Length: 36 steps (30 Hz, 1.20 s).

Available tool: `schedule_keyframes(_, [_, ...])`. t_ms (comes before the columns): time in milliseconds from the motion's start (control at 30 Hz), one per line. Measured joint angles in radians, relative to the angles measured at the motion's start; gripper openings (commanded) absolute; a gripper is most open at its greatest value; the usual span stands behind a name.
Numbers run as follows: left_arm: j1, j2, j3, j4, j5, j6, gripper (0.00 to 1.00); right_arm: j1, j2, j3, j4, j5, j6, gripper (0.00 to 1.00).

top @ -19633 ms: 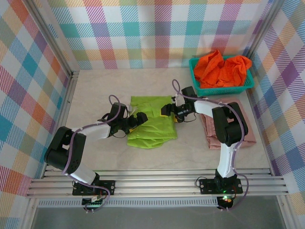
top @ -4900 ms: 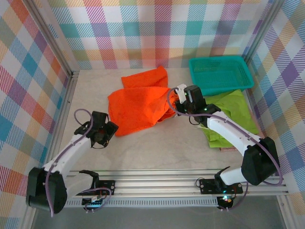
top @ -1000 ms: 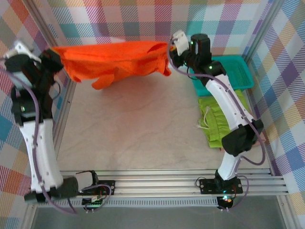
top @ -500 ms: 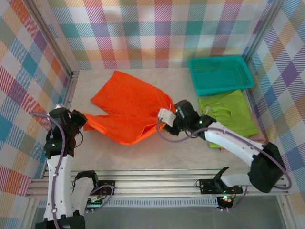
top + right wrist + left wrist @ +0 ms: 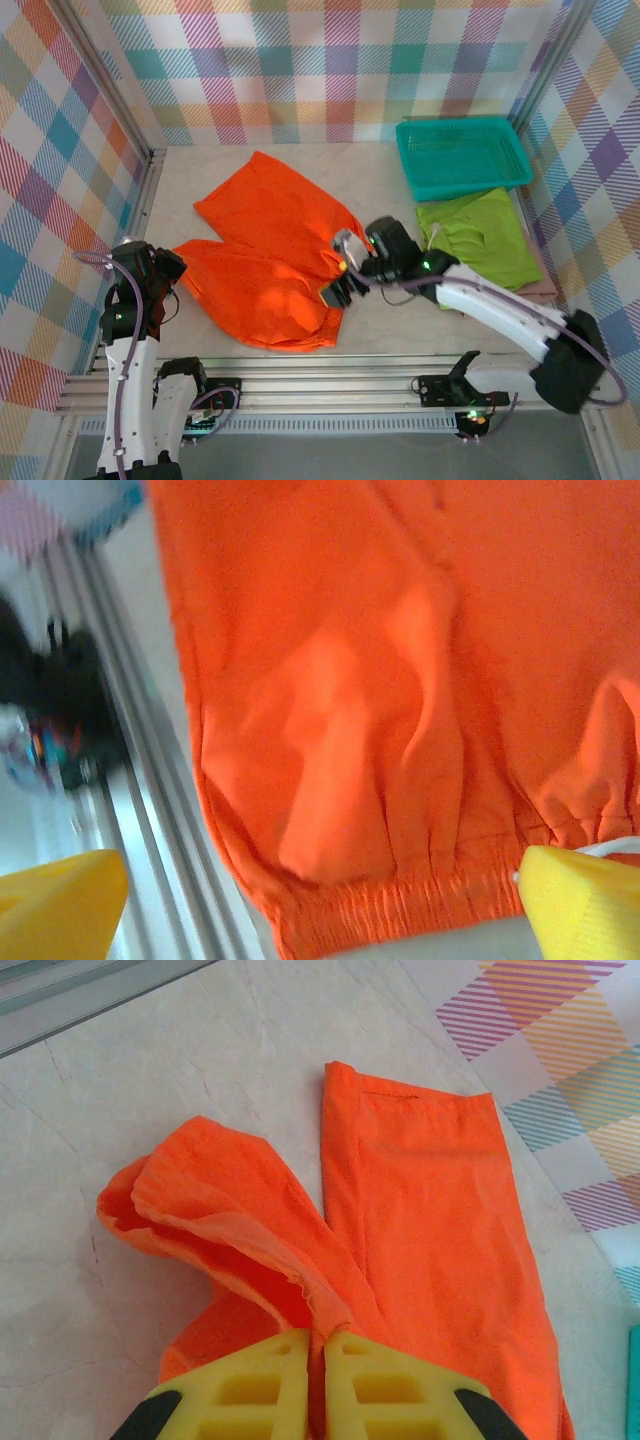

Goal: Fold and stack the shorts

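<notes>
We see one orange shorts (image 5: 265, 265) spread wrinkled on the desk (image 5: 200, 180), a leg pinched by the clenched left claw (image 5: 316, 1335), the right claw (image 5: 340, 268) released at the waistband, and one folded green shorts (image 5: 480, 240) beside one basket (image 5: 462, 170).

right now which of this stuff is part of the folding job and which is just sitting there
Job:
orange shorts, spread out
green shorts, folded
pink shorts, edge showing under the green

Lying about:
teal basket, empty
</notes>
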Motion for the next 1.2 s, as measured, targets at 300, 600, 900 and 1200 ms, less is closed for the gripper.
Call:
schedule_keyframes(300, [0.000,0.016,0.000,0.006,0.000,-0.004,0.11,-0.111,0.536,0.249,-0.032,-0.006,0.404,0.99])
schedule_keyframes(600, [0.000,0.003,-0.029,0.022,0.012,-0.010,0.11,-0.243,0.699,0.418,-0.118,0.034,0.484,1.00])
schedule_keyframes(900, [-0.021,-0.021,-0.123,0.082,0.098,-0.044,0.06,-0.348,0.982,0.892,-0.311,0.083,0.373,0.99])
schedule_keyframes(1200, [-0.073,-0.082,-0.233,0.094,0.116,-0.100,0.06,-0.375,0.887,0.873,-0.298,0.083,0.329,0.99])
